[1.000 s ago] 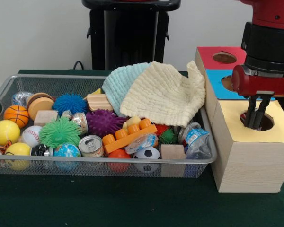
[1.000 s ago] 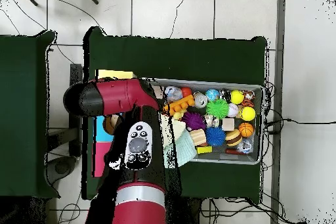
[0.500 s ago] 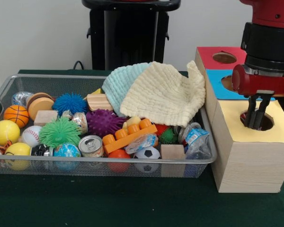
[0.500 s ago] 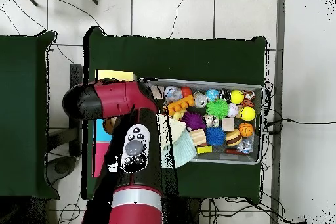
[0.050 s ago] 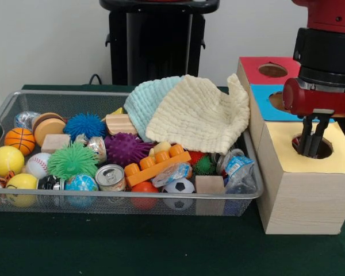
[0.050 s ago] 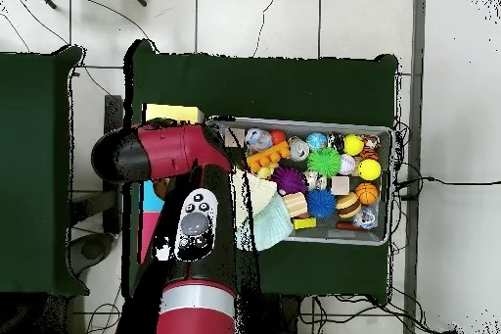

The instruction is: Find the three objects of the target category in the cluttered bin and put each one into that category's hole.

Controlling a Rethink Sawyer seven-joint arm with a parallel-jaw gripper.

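Note:
My gripper (image 5: pixel 311 150) hangs over the yellow-topped end of the wooden sorting box (image 5: pixel 299 195), its tips dipped into the round yellow hole (image 5: pixel 327 148). The fingers (image 5: pixel 306 135) are closed with nothing between them. Behind the yellow section come a blue-topped hole (image 5: pixel 274 99) and a red-topped hole (image 5: pixel 272 70). The wire mesh bin (image 5: pixel 132 202) to the left holds balls, spiky balls, cans, wooden blocks and an orange toy brick (image 5: pixel 156 164). In the overhead view the red arm (image 6: pixel 176 154) covers the box and hides the gripper.
A pale yellow cloth (image 5: pixel 201 118) and a teal cloth (image 5: pixel 142 103) lie heaped at the bin's back right, draped toward the box. An open tin can (image 5: pixel 110 177) and a crumpled plastic cup (image 5: pixel 237 168) sit near the front rim. Green cloth (image 5: pixel 132 247) covers the table.
The gripper has stayed at the yellow hole, shifting only slightly. In the overhead view the arm's upper link has swung a little toward the left and bottom.

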